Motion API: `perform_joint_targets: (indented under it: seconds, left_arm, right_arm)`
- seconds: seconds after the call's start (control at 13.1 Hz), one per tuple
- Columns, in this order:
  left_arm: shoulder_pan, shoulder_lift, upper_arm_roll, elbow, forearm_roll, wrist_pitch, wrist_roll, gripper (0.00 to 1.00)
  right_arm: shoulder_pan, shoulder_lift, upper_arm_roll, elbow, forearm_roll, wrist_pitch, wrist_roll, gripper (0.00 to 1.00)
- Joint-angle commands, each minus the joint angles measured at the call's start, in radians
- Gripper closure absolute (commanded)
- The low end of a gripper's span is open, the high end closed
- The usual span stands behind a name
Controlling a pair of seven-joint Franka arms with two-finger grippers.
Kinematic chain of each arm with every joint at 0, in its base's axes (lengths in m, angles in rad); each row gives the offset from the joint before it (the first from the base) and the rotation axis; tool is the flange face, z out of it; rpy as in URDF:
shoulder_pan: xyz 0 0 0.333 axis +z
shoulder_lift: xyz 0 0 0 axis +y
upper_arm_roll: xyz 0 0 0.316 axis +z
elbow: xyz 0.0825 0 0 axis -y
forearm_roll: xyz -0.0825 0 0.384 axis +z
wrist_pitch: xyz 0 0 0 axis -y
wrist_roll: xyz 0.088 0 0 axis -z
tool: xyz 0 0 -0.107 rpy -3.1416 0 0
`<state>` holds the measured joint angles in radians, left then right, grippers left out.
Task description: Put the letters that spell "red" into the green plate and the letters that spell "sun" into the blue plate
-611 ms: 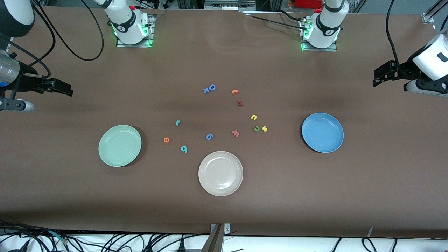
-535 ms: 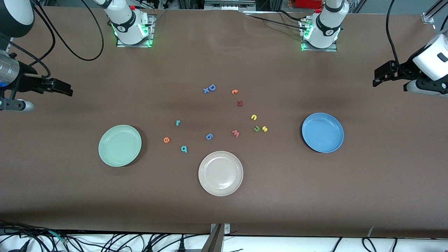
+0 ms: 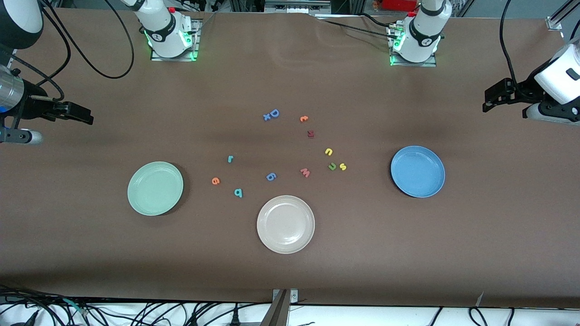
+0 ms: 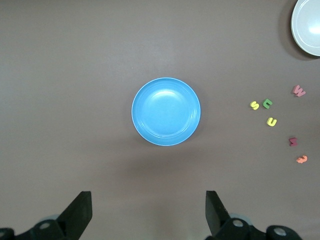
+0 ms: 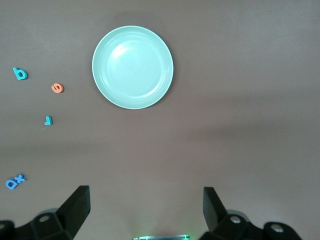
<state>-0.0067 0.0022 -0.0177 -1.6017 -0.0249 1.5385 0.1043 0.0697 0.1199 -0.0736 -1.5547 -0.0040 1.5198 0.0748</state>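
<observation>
Both arms wait at worktop ends, left gripper and right gripper spread, empty. Risk: teal d vs blue 6 mix-up; olive u sits close to yellow s, so double-grab.

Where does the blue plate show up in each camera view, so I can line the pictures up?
Front view: blue plate toward the left arm's end of the table.
Left wrist view: blue plate at the middle of the picture.
Right wrist view: not in it.
Shared landmark: the yellow s beside it.
</observation>
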Motion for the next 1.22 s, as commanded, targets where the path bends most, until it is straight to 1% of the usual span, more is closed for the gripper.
perform_joint_targets:
  seconds: [0.0,1.15]
  left_arm:
    - [0.001,-0.001,-0.005,0.014,0.005,-0.017,-0.011,0.0]
    - [0.001,-0.001,-0.005,0.014,0.005,-0.017,-0.028,0.0]
  right_arm:
    - [-0.001,0.0,-0.006,0.007,0.019,-0.013,-0.017,0.0]
    - [-0.001,0.0,-0.006,0.007,0.019,-0.013,-0.017,0.0]
